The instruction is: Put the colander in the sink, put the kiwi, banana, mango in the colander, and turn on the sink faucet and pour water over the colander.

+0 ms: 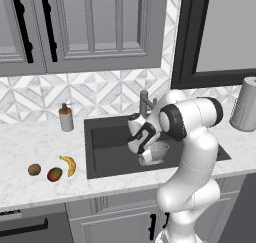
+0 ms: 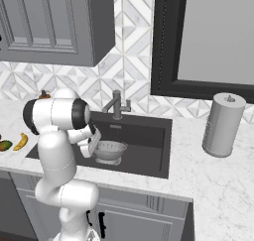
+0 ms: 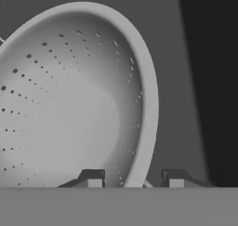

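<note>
Hand view: gripper (image 3: 131, 178) straddles the colander (image 3: 69, 99) rim, one fingertip inside the bowl, one outside. Right base view: colander (image 2: 110, 150) sits in the sink (image 2: 149, 136), beside the hand.

Shiny silver perforated metal colander (image 2: 110, 150) — dotted walls; dark charcoal rectangular sink (image 2: 149, 136); small curved yellow banana (image 1: 69, 164) at nine o'clock.

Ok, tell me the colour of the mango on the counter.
The mango is red and green, clearest in the left base view.
</note>
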